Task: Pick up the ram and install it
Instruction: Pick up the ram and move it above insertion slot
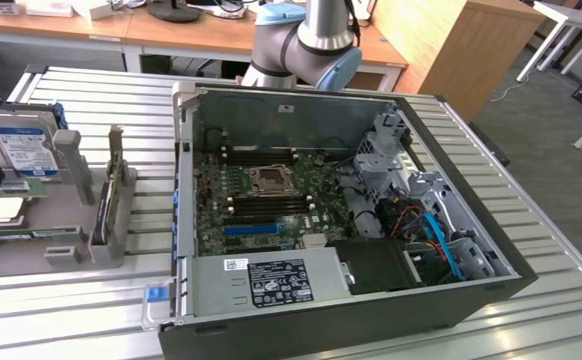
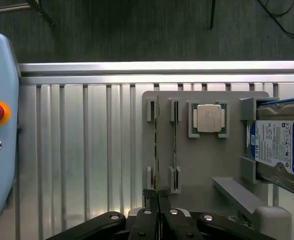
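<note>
Wrist view: gripper (image 2: 158,196) jaws are pressed together right at the near end of the ram (image 2: 156,145), pinching the board. Ram is held on edge above the grey holder (image 2: 202,172), out of the slot furthest from the CPU (image 2: 208,119). Long axis runs straight out from the fingertips, parallel w/ the table slats. I'd call it partway: stick lifted, nothing fitted in the PC case (image 1: 321,337) afaict, so only install left.
</note>
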Tool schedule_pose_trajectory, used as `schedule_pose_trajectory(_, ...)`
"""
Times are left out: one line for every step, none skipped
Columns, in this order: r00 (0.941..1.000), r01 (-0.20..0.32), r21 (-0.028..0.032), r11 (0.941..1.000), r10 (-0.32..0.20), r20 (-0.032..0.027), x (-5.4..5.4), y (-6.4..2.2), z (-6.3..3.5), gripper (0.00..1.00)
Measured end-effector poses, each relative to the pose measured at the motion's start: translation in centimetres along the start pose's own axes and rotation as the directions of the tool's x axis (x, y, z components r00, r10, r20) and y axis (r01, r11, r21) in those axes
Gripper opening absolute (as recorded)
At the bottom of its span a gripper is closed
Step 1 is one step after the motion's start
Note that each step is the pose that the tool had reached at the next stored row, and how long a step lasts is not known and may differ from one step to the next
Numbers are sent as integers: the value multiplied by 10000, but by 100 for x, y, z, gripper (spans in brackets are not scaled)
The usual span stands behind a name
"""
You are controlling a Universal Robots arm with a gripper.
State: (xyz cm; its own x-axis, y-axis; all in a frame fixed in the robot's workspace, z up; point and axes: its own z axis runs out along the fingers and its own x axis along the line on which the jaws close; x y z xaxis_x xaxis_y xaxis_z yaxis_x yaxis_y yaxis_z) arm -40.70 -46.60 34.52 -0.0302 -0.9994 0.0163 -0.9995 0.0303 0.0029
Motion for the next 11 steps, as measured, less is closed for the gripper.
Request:
schedule_pose_trajectory(10000,0,2,10000,0,1,0,0,-17,12)
schedule_pose_trajectory(10000,0,5,10000,0,0,0,0,-36,12)
schedule_pose_trajectory(10000,-1,8,10000,1,1,1,0,-52,12)
schedule_pose_trajectory(10000,-1,8,10000,1,1,1,0,-68,12)
schedule_pose_trajectory(10000,-1,9,10000,1,0,1,1,-81,12)
schedule_pose_trajectory(10000,0,11,10000,0,1,1,0,-92,12)
schedule_pose_trajectory(10000,-1,11,10000,1,0,2,0,-104,12)
schedule_pose_trajectory(10000,-1,11,10000,1,1,2,0,-115,12)
schedule_pose_trajectory(10000,-1,12,10000,1,1,2,0,-126,12)
schedule_pose_trajectory(10000,-1,13,10000,1,1,2,0,-136,12)
schedule_pose_trajectory(10000,0,14,10000,0,1,2,0,-147,12)
